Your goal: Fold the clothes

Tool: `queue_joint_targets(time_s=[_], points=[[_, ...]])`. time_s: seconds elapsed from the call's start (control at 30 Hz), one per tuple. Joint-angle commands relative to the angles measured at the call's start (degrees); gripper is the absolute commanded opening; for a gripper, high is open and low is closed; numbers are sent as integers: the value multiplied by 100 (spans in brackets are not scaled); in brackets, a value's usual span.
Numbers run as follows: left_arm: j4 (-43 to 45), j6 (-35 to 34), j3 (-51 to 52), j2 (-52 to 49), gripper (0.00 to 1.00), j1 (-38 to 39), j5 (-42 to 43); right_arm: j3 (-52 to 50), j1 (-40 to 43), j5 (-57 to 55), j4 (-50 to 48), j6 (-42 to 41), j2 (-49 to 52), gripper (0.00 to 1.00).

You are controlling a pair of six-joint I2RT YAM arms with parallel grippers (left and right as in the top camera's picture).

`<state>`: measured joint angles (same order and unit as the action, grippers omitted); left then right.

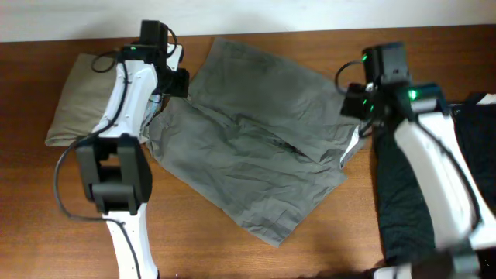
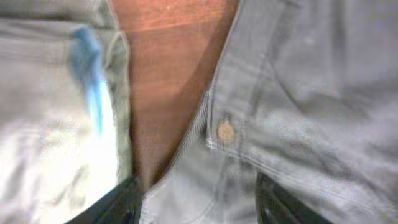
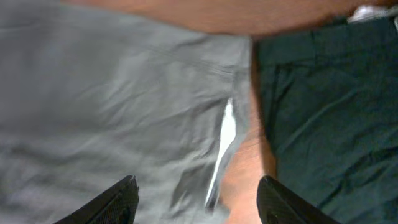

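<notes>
Over opposite edges of the grey shorts [image 1: 248, 155], the left end effector [image 2: 198, 208] and right end effector [image 3: 198, 199] are each spread open, judged ready for pinching cloth.

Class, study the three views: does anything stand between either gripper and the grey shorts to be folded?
Nothing visible does. The left gripper is open right over the buttoned edge of the grey shorts, the right gripper open over their other edge. The khaki shorts and black garment lie aside.

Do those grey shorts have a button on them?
Yes, the left wrist view shows a small round tan button sewn at the waistband edge of the grey shorts.
</notes>
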<state>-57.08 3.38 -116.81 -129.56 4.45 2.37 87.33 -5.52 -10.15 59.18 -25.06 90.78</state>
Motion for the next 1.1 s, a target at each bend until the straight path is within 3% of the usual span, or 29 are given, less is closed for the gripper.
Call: queue_joint_targets(time_s=[0.0, 0.17, 0.3, 0.37, 0.5, 0.57, 0.63, 0.9, 1.07], points=[[-505, 11, -175, 1010, 61, 68, 44, 42, 723, 809, -293, 96, 905, 63], [-1202, 11, -175, 1650, 65, 260, 39, 42, 1300, 2581, -1115, 815, 2214, 63], [-1381, 9, -175, 1707, 67, 308, 39, 42, 1386, 2618, -1311, 765, 2894, 60], [-1432, 11, -175, 1707, 68, 306, 39, 42, 1384, 2820, -1246, 767, 3064, 46], [-1432, 9, -175, 1707, 70, 306, 39, 42, 1386, 3077, -1211, 767, 3088, 37], [-1434, 9, -175, 1707, 72, 306, 39, 46, 1392, 3093, -1209, 769, 3062, 17], [-1438, 9, -175, 1707, 72, 306, 42, 46, 1440, 3095, -1209, 774, 2951, 8], [-1480, 9, -175, 1707, 73, 306, 39, 72, 1829, 2448, -203, 833, 2356, 5], [-1478, 9, -175, 1707, 73, 306, 39, 72, 2074, 2282, -245, 835, 2361, 9]])
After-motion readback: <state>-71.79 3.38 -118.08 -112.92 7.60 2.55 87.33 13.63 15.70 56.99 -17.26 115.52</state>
